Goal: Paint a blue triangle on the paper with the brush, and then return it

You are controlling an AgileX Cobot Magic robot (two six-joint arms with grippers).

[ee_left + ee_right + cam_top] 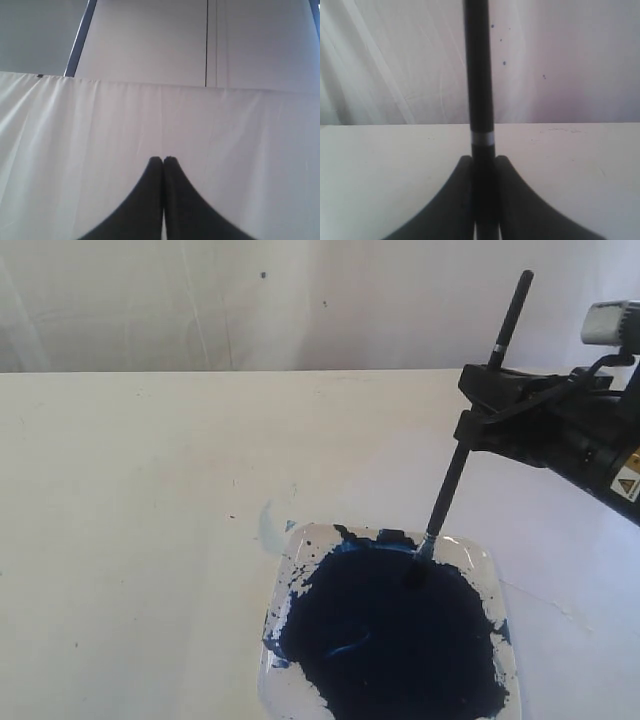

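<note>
My right gripper (478, 405) is shut on the brush (448, 485), gripping its black handle partway up, so the brush stands steeply tilted. The silver ferrule and dark tip (426, 546) touch the far edge of the dark-blue paint pool (400, 640) in the clear square dish (484, 558). In the right wrist view the handle (479, 75) rises straight up between the two fingers of the right gripper (484, 161). My left gripper (163, 160) is shut on nothing and faces a white cloth. I cannot make out the paper against the white table. No blue triangle shows.
A faint pale-blue smear (267, 523) marks the white table (150, 500) just left of the dish's far corner. Small paint specks dot the white cloth backdrop (264, 276). The dish runs off the near edge of the exterior view.
</note>
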